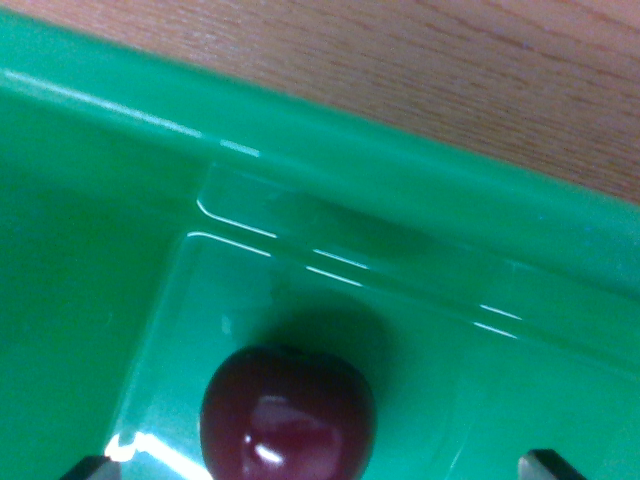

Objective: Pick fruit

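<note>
Wrist view, close in. Gripper (325,470): only two dark fingertips show, at the bottom edge. One fingertip (88,468) sits at the wrist view's left, the other (552,465) at the wrist view's right. They stand well apart, jaws spread wide, gripping nothing.

Fruit (288,415): one dark red cherry-like piece, round and glossy, with a bright highlight on its lower face. It lies between the two fingertips, nearer the left one, partly cut off by the bottom edge. No contact visible with either fingertip; a gap shows on both sides. No stem seen.

Container: the fruit rests in a clear plastic tray (330,262), thin-walled, its rim reading as pale glinting lines that run diagonally from upper left to lower right. A rounded corner of that rim shows at upper left. Nothing else visible inside it.

The clear tray sits within a green bin (420,170), smooth and shiny, with a sloped wall rising to a rim that crosses the frame diagonally. Green shows through the clear plastic under and around the fruit. A soft shadow falls on the green wall just behind the fruit.

Surface: beyond the bin rim, the upper right is a wooden desk (420,60), reddish-brown grain, slightly blurred.

Nothing stands between the fingertips and the fruit. Room beyond is out of view.
</note>
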{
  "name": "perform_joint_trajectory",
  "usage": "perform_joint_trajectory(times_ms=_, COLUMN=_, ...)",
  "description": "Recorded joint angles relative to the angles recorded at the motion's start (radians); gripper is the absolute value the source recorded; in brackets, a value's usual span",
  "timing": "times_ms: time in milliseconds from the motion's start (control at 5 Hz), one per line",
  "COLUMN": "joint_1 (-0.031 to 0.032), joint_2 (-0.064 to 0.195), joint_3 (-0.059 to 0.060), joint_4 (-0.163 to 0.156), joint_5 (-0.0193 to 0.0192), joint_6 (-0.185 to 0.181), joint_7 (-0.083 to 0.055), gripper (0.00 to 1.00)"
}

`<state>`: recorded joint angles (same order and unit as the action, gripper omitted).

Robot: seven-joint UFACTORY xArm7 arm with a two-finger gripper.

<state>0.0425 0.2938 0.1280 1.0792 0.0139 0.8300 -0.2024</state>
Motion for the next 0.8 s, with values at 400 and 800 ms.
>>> perform_joint_trajectory(times_ms=400, joint_1=0.0022, joint_2=0.011, joint_3=0.002, joint_4=-0.02, joint_5=-0.0001, joint_6=-0.04, joint_7=-0.011, gripper=0.0)
perform_joint_trajectory(times_ms=800, joint_1=0.0042, joint_2=0.021, joint_3=0.004, joint_4=-0.039, joint_5=-0.0002, joint_6=-0.078, joint_7=-0.021, gripper=0.0)
